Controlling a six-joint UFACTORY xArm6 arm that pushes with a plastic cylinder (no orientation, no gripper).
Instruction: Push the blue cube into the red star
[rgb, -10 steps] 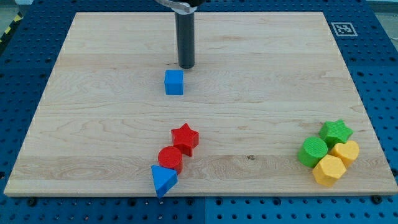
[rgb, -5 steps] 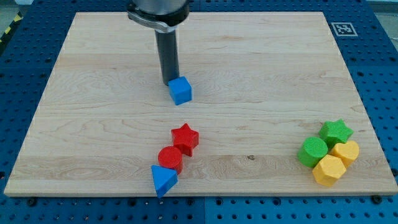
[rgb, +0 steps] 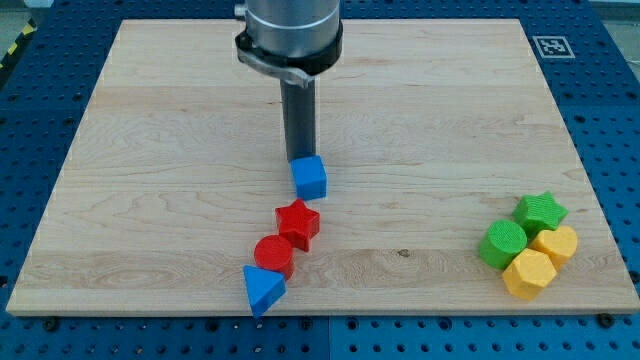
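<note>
Board: I had a pale wooden board (rgb: 150, 200) lying on a blue perforated table (rgb: 30, 100), with a small black-and-white square marker (rgb: 551, 46) at the board's top right corner in the view.

Blue wedge: a blue plastic triangular block (rgb: 262, 289) sat at the board's bottom edge, leftmost of all the blocks.

Red cylinder: a red plastic round block (rgb: 273, 254) touched the blue wedge, at about 1 o'clock from it.

Red star: the red plastic star block (rgb: 298, 223) touched the red cylinder, again at about 1 o'clock from it, so the three made a slanted chain.

Blue cube: the blue plastic cube (rgb: 310, 178) stood at about 12 to 1 o'clock from the red star, just beside it; I could not tell whether the two touched.

Tip: my tip (rgb: 301, 159) was at 11 to 12 o'clock from the blue cube, right against its far face, the dark rod rising to the grey mount at the view's top.

Pincer: the arm carried none, only the rod, so it held nothing.

Right cluster: well apart, at about 4 o'clock from the cube, a green plastic cylinder (rgb: 502, 243), a yellow plastic hexagonal block (rgb: 528, 273), a green plastic star block (rgb: 540, 211) and a second yellow plastic block (rgb: 557, 243) were packed together.
</note>
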